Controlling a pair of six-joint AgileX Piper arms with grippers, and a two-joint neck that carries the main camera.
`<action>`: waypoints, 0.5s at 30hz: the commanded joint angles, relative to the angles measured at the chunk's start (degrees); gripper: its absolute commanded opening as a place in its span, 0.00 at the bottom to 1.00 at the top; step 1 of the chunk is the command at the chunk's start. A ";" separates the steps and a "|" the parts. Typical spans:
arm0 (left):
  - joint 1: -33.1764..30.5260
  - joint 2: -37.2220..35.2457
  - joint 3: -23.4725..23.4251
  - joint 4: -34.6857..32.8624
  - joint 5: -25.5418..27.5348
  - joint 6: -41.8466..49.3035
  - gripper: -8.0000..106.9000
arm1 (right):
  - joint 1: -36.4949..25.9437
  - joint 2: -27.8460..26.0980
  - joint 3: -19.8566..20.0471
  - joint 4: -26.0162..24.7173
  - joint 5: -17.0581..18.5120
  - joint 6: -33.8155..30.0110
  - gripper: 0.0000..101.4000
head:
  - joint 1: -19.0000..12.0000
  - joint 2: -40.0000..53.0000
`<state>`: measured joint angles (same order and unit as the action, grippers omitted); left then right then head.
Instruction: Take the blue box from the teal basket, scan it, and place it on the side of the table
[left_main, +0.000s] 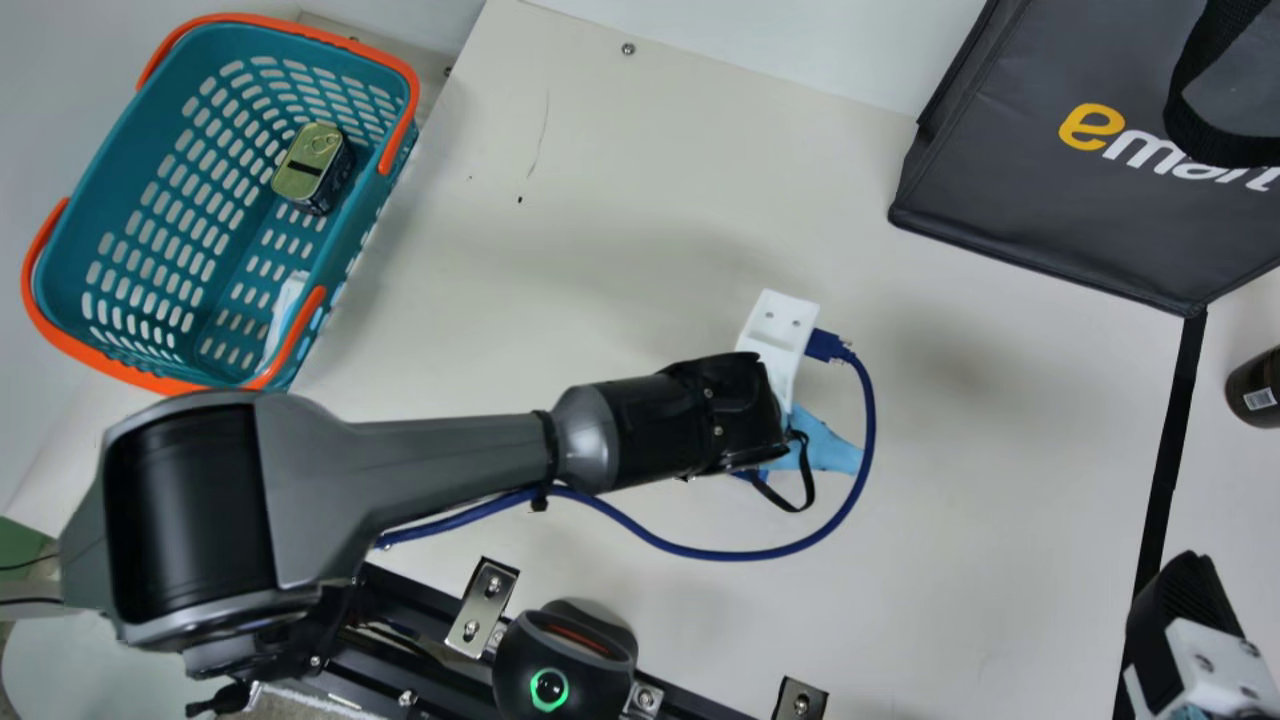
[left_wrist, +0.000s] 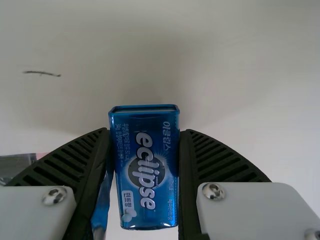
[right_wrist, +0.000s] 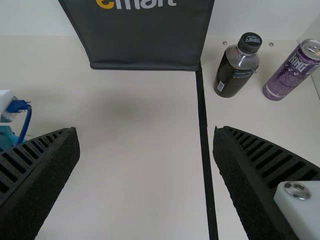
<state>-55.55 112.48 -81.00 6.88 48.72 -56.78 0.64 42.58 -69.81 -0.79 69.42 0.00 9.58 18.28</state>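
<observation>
My left pincer (left_wrist: 145, 132) has the blue box (left_wrist: 147, 195) gripped by its two long sides, over the surface (left_main: 500, 300); my right pincer (right_wrist: 146, 130) stands wide apart. I'd guess a small, light, stiff tin: it should take a firm squeeze, though too hard might dent it. The glossy skin could slip or swivel, so I'd keep hold midway along those sides, square to them, leaving the broad printed face uncovered for scanning.

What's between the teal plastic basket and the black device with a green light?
The grey left arm and a dark blue cable, in the main view.
</observation>
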 joint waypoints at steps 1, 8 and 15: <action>-0.22 1.10 -1.54 0.09 0.34 -0.37 0.09 | 0.00 0.00 0.00 0.00 0.00 0.00 0.94 | -1.66 0.14; -0.66 3.64 -4.62 0.02 1.09 -1.73 0.29 | 0.00 0.00 0.00 0.00 0.00 0.00 0.94 | -1.66 0.14; -0.74 5.08 -5.85 -0.45 0.94 -2.56 0.49 | 0.00 0.00 0.00 0.00 0.00 0.00 0.94 | -1.66 0.14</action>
<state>-56.20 117.53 -86.79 6.51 49.73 -59.35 0.64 42.58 -69.81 -0.79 69.42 0.00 9.58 18.28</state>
